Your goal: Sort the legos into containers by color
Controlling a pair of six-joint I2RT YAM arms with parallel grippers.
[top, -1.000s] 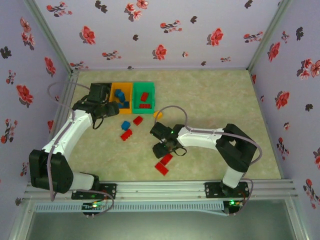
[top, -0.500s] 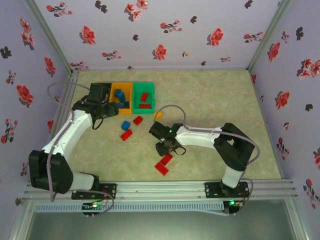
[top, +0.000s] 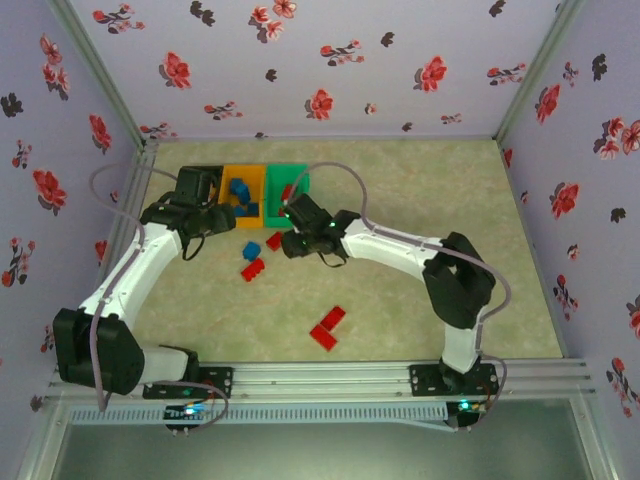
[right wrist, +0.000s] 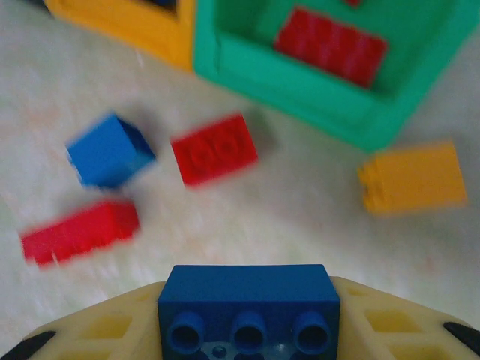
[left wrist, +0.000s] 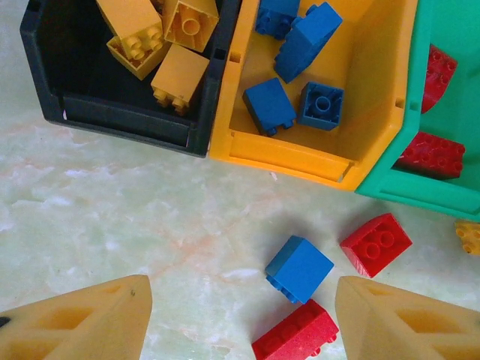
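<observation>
Ahead-left of our right fingers [right wrist: 97,330], pinching a blue brick [right wrist: 249,300] crosswise, we see the yellow bin [right wrist: 135,26]; left fingers [left wrist: 75,322] stand open.

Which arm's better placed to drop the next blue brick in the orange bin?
Right: the right claw grips a blue brick near the orange bin; the left claw hangs open, empty.
</observation>
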